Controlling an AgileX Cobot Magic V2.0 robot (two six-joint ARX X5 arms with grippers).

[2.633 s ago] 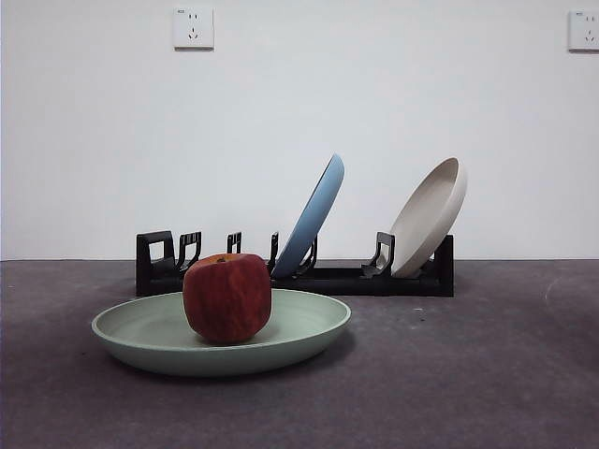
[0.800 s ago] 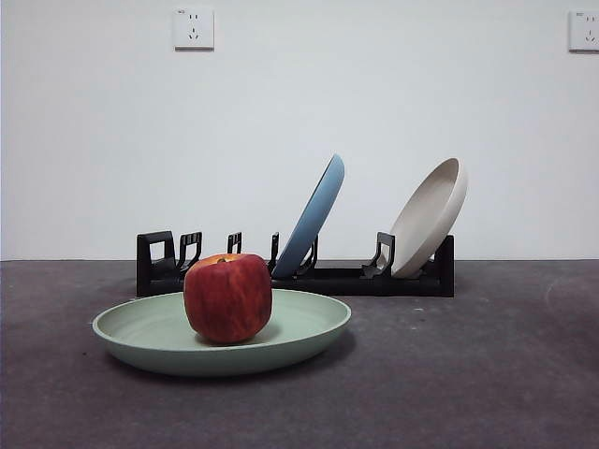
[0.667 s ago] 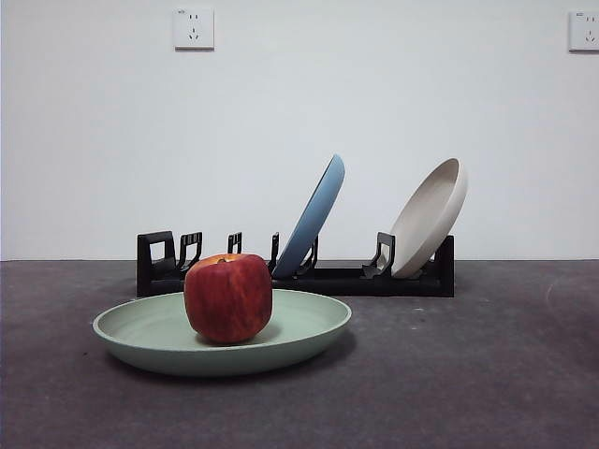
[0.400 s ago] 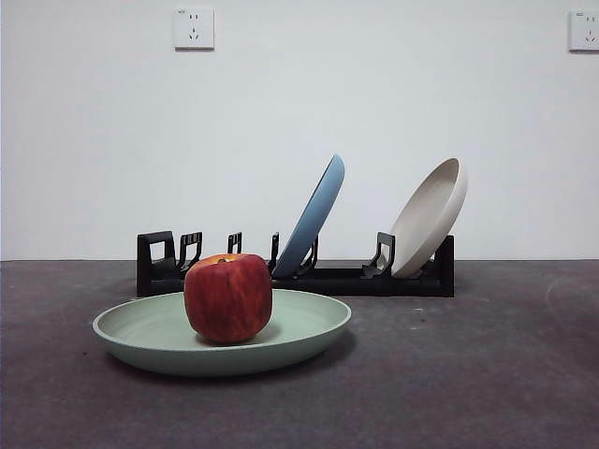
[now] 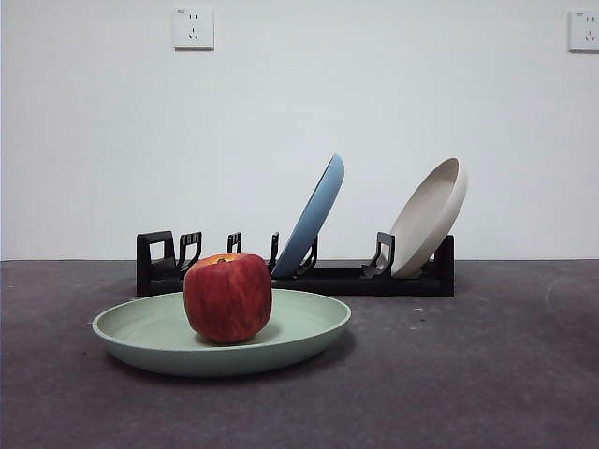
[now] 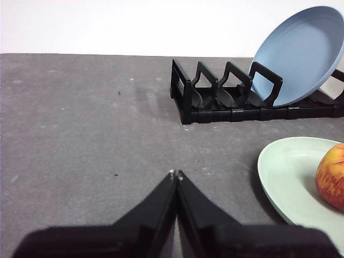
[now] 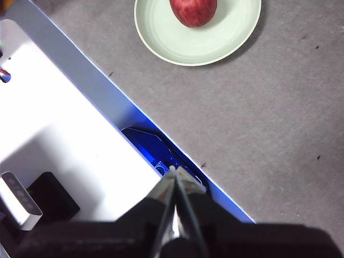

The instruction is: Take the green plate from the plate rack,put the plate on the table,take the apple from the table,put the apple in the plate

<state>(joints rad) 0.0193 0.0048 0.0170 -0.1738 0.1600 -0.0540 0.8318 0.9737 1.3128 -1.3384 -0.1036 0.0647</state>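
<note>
Above table (image 6: 80, 134) | left pincer (image 6: 175, 174) closed, low | right pincer (image 7: 174, 170) closed, high

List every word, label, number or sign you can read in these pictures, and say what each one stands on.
None can be read.
The two wall sockets carry small marks at their top edge, too small to read.
The green plate, the apple, the blue plate, the beige plate and the plate rack show no writing.

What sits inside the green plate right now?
Only the apple rests in the green plate, left of center in the front view. The plate's surface beneath the apple is hidden.
</note>
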